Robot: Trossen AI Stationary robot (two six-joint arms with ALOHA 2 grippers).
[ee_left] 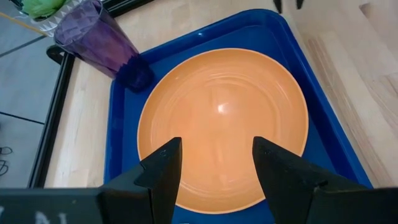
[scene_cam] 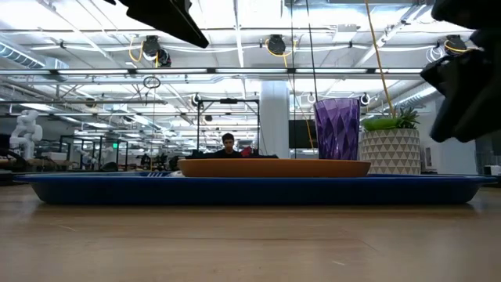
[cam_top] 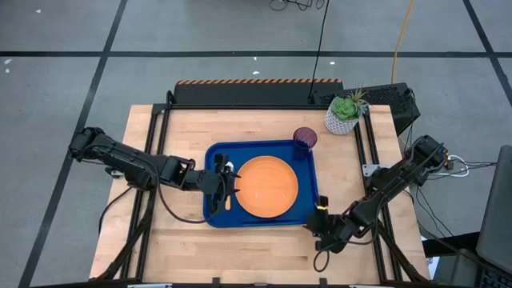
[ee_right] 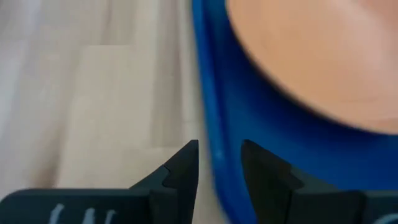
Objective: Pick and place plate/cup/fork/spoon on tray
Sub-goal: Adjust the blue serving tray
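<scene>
Tray (cam_top: 214, 156) sits mid-table in the high view, centre of frame. Plate (cam_top: 268, 186) lies flat inside it, filling most of the floor. Cup (cam_top: 305, 138) stands upright in the tray's upper-right corner, just beside the plate. A slim orange handle (cam_top: 228, 200) shows on the tray floor at the plate's left edge, under the left gripper; cannot tell whether it is the fork or the spoon, and the other one is not visible.

Handling, judged: plate looks stiff, light plastic with a smooth, likely slippery face; best taken at the raised rim. Cup thin-walled and ribbed, tippable; grasp round the body, low. The utensil is thin and lies flat, so a pinch across the handle is needed.

Left gripper (cam_top: 226, 182) hovers over the tray's left side, fingers (ee_left: 163, 171) half open and empty, facing the plate. Right gripper (cam_top: 319, 220) is at the tray's lower-right corner, fingers (ee_right: 180, 168) narrowly parted, holding nothing, close over the tray lip.

Potted plant (cam_top: 346, 112) stands off-tray, upper right. No legible writing or labels.
</scene>
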